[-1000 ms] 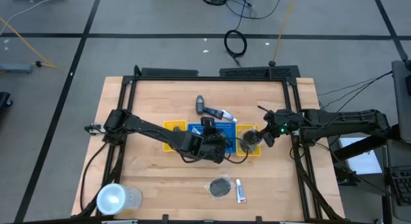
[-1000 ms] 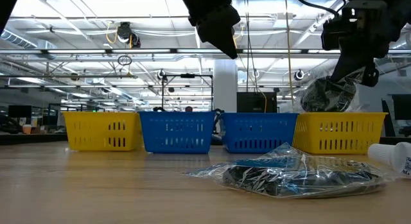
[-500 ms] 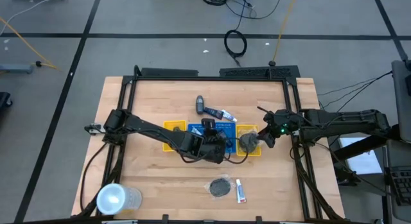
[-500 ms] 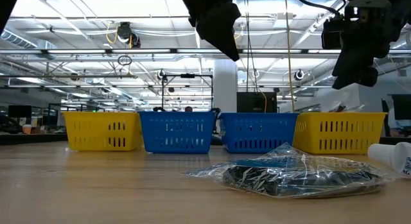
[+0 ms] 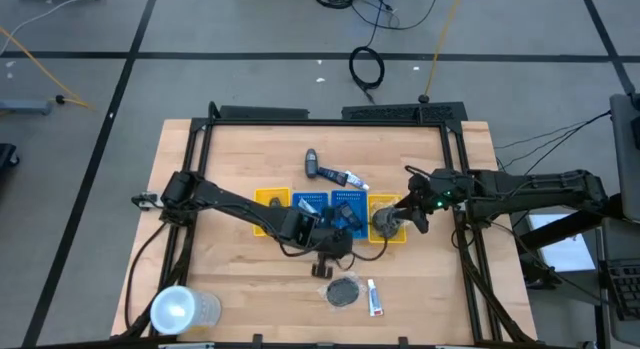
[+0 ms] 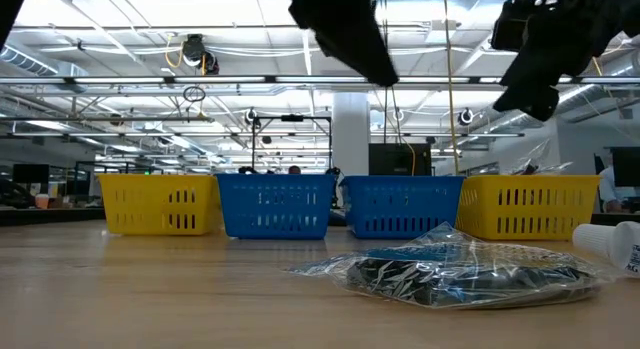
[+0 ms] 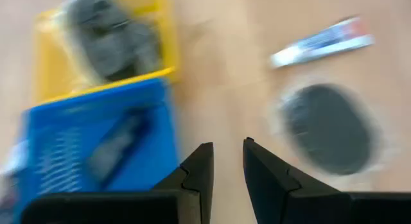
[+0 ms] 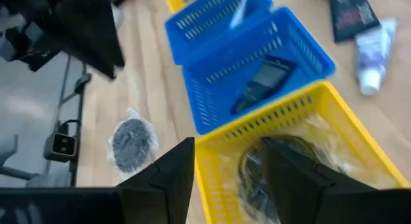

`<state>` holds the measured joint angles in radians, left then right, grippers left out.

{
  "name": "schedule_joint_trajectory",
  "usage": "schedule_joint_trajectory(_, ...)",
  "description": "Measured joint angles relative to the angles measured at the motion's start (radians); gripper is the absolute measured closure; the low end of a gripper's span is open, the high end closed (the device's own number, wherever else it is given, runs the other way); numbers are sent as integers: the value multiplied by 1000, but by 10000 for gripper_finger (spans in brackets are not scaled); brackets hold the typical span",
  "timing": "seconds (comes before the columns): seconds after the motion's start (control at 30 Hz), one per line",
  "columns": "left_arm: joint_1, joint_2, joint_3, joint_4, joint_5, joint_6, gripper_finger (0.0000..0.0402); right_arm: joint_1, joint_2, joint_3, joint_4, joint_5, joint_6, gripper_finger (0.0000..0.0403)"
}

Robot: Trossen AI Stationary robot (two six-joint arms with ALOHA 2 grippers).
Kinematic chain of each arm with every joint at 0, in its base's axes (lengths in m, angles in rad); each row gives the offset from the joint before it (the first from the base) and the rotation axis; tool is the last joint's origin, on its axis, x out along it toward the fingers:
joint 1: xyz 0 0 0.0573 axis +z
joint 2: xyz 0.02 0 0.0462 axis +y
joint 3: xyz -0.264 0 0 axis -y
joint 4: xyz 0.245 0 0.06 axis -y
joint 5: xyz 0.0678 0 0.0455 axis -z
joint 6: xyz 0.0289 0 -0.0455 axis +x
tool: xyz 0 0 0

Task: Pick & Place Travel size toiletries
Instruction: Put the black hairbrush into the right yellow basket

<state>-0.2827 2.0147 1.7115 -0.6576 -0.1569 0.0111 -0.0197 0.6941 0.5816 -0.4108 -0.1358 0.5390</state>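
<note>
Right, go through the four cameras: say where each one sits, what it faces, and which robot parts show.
High view: overhead, looking straight down on the table; both arms show, left gripper near the bagged mesh puff, right gripper over the yellow tray.
Low view: at table height, facing the row of trays; both arms show only as dark shapes at the top.
Left wrist view: above the puff and a white tube; its own fingers show.
Right wrist view: above the trays; its fingers show.
All four views share the puff on the table.

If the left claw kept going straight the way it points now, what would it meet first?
Probably bare table: the left claw aims between the blue tray and the wrapped mesh puff. Depth is unclear.
</note>
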Motion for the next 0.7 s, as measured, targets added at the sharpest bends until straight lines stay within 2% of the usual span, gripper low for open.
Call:
schedule_joint_trajectory(0.4, -31, 114, 0, 117, 130, -127, 316, 68, 2, 0, 128, 3, -28, 236)
schedule_joint_trajectory(0.7, -12, 177, 0, 146, 161, -177, 316, 117, 4, 0, 153, 6, -42, 236)
